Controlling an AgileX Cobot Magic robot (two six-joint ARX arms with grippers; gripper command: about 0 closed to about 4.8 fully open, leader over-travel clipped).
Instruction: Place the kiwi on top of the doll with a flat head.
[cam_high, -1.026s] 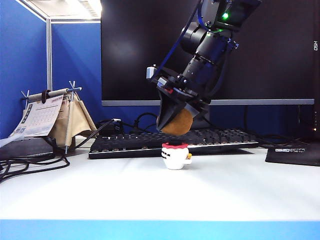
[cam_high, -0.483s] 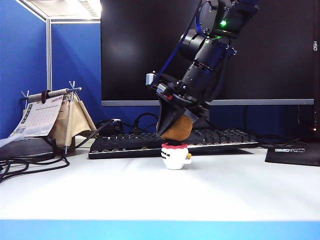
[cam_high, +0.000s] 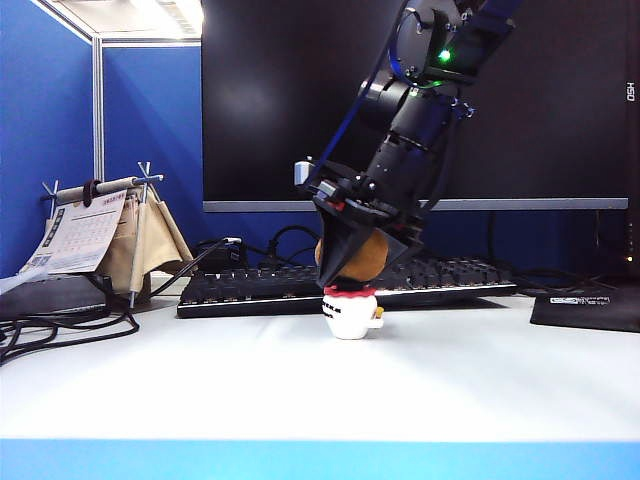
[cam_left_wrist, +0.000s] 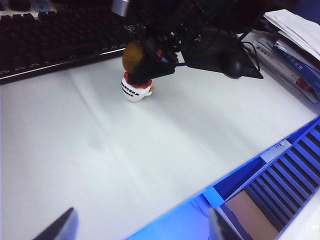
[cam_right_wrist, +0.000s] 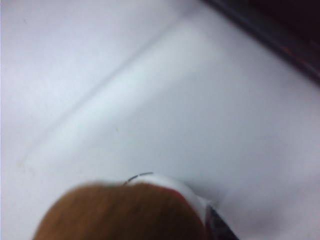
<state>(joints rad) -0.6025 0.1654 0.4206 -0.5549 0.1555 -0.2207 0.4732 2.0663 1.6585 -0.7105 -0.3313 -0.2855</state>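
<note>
Kiwi (cam_high: 362, 257) resting atop flat-headed doll (cam_high: 351, 311), right pincer (cam_high: 345, 268) around it, grip unclear, left pincer (cam_left_wrist: 140, 227) open, off-table.

The kiwi (cam_high: 361, 255), a fuzzy brown oval, sits on the flat black top of the doll (cam_high: 351, 312) (touching it, as far as can be told). The doll, round and white with a red frill, stands upright mid-table, nearer the far edge.
</note>
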